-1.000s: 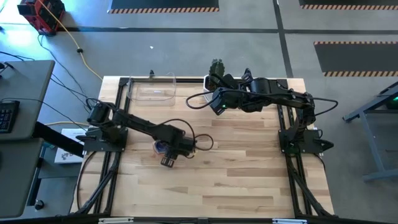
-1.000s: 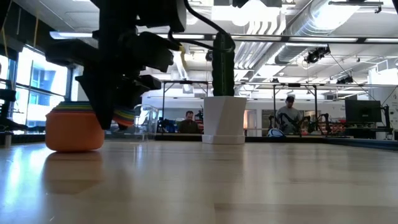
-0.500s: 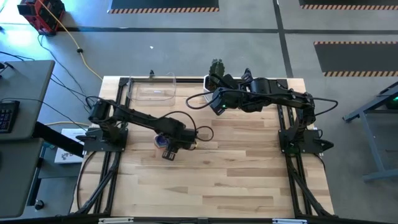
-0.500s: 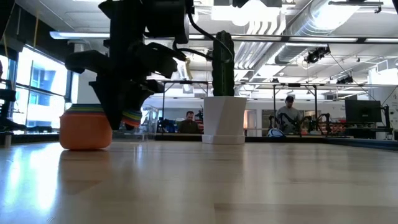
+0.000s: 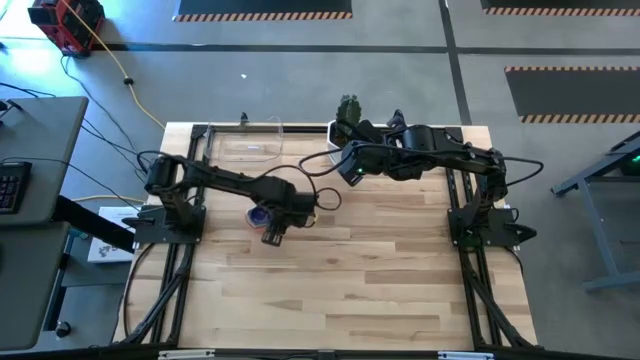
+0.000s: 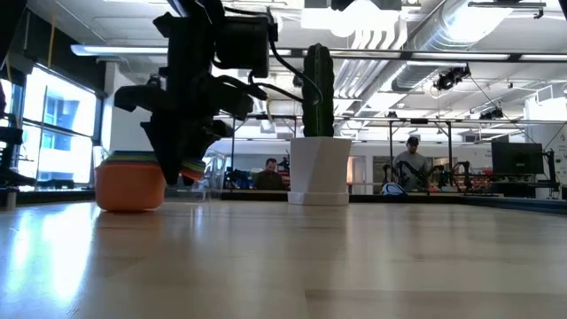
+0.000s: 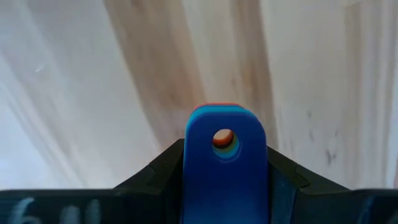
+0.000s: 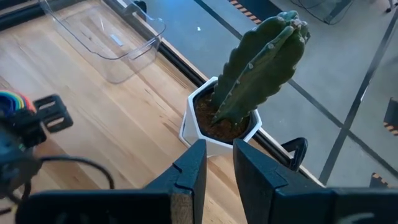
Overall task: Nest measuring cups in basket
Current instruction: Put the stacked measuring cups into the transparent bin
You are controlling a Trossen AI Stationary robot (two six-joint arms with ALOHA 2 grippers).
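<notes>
L gripper (image 5: 272, 232) sits mid-table, a bit toward the L side, clenched on the stacked handles of the measuring cups (image 6: 130, 179); in the L wrist view the dark blue handle (image 7: 224, 168) runs up between the two dark fingers (image 7: 155, 177), flat w/ a rounded end and a round hang-hole showing orange and lighter blue layers behind it. Cups are nested into one stack: orange bowl outermost and lowest, smooth matte plastic, rounded sides, at or just above the wood, can't tell which; thin rims of red, yellow, green showing above it, handle tips fanned in rainbow colours under the gripper in the low view. From above, only a bit of blue/purple of the stack peeks out beside the gripper.

Basket (image 5: 246, 145) is well apart from the stack, at the table's far edge on the L side: clear, glossy, rectangular w/ rounded corners, low walls.

R gripper (image 8: 217, 163) hovers near the far edge just by the white faceted pot (image 8: 211, 132) w/ ribbed green cactus (image 8: 260, 65); fingers nearly together w/ a narrow gap, holding nothing.

Table (image 5: 380, 280) is pale wood planks w/ visible grain
</notes>
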